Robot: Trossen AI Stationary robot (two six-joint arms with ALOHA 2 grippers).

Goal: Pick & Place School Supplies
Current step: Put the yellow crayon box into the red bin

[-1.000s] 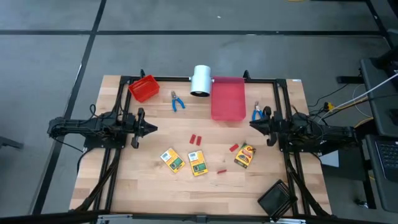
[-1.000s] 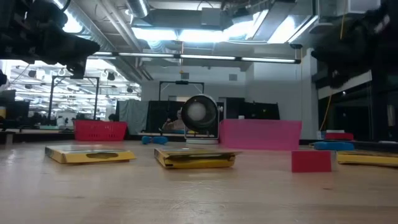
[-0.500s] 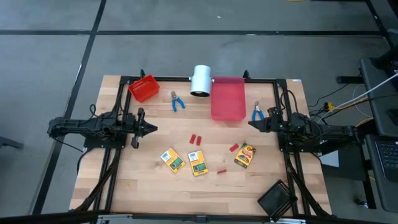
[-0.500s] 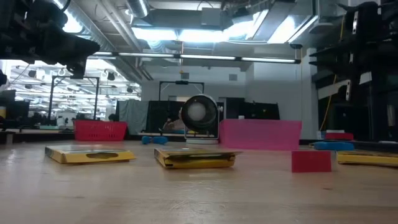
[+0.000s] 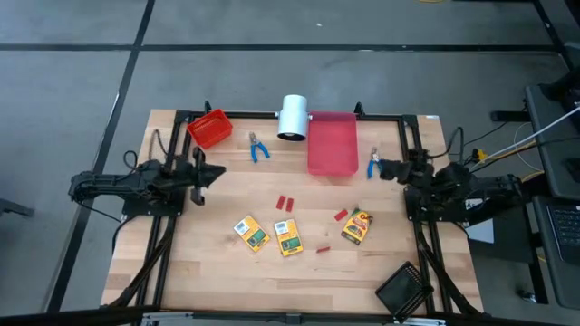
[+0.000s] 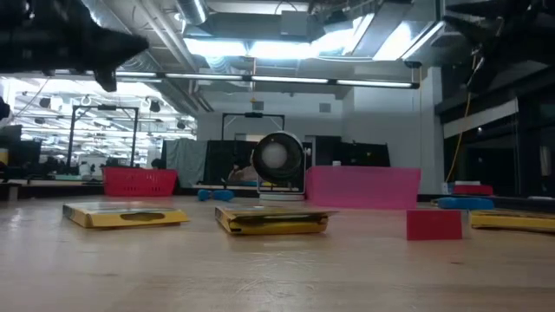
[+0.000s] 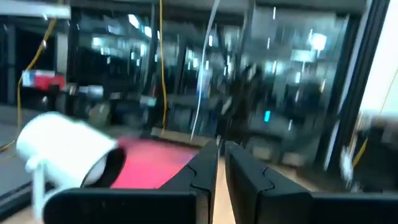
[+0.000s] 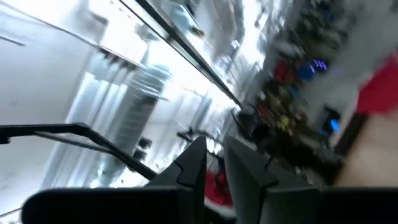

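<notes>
Three yellow-orange boxes (image 5: 251,233), (image 5: 288,237), (image 5: 357,226) lie flat on the wooden table, with tiny red blocks (image 5: 284,201), (image 5: 341,215), (image 5: 323,249) around them. One blue-handled tool (image 5: 258,148) lies near the far edge, and another (image 5: 373,163) lies beside the pink bin. My left gripper (image 5: 223,170) hovers at the table's left side, shut and empty; its wrist view (image 7: 221,158) shows the fingers almost together. My right gripper (image 5: 375,168) hovers right by the second blue tool, partly open and empty (image 8: 214,163).
A white cylinder (image 5: 293,117) lies at the far edge between a small red bin (image 5: 209,128) and a flat pink-red bin (image 5: 332,142). A black tray (image 5: 403,288) sits at the near right corner. Black frame rails run along both sides.
Both arms have risen and shifted toward the table's far edge. The left gripper has drawn slightly away from the boxes, and the right gripper has moved close to the blue tool beside the pink bin. The objects on the table have stayed where they were.
</notes>
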